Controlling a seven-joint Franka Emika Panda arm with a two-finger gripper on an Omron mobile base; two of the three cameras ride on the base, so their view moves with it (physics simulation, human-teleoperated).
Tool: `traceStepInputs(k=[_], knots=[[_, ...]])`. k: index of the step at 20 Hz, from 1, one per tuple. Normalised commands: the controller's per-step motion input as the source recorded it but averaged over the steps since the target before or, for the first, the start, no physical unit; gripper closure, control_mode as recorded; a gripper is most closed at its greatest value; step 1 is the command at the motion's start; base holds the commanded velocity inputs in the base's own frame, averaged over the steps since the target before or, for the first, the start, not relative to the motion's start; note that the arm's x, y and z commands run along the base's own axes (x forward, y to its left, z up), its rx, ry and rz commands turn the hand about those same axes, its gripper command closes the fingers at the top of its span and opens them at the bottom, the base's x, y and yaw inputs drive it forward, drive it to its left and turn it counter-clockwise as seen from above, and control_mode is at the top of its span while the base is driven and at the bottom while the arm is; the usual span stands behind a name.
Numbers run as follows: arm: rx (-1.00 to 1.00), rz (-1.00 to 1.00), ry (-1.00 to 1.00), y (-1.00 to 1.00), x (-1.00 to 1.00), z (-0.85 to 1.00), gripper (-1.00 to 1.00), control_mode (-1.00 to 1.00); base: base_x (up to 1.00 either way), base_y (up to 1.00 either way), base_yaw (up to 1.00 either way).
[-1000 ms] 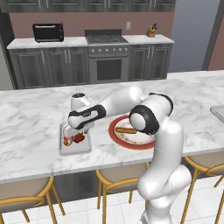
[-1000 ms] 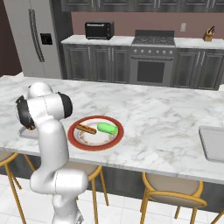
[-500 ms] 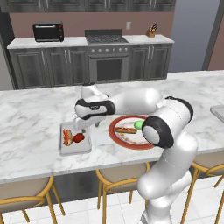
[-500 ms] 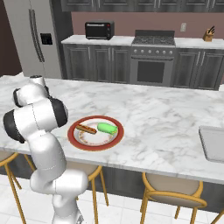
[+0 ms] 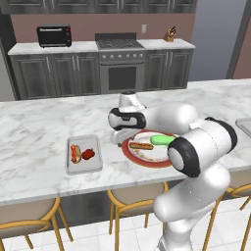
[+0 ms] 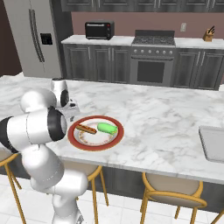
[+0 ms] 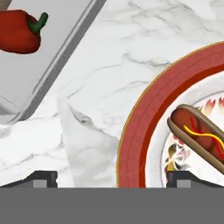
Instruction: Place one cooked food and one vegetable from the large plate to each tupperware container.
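A: Where are the jaws?
B: Spread wide, holding nothing, above the large plate's (image 5: 142,158) left rim.
A: And the food?
B: Hot dog (image 5: 142,145) and green vegetable (image 5: 162,139) on the plate; red pepper (image 5: 88,154) in the tupperware container (image 5: 84,166).

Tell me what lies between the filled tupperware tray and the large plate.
Bare marble counter. In the hand view nothing sits between the tray and the plate's red rim; the open gripper hangs over that gap.
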Motion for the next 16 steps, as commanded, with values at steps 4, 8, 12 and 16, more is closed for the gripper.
traceStepInputs(k=[4, 8, 12, 16], knots=[[0.01, 0.19, 0.05, -0.76, 0.33, 0.0, -1.0, -1.0, 0.0, 0.0, 0.0], [0.0, 0.22, 0.1, -0.6, 0.32, 0.0, -1.0, -1.0, 0.0, 0.0, 0.0], [0.0, 0.21, 0.02, -0.24, 0.03, -0.07, -1.0, -1.0, 0.0, 0.0, 0.0], [-0.02, 0.05, 0.0, 0.0, 0.16, -0.31, -1.0, -1.0, 0.0, 0.0, 0.0]])
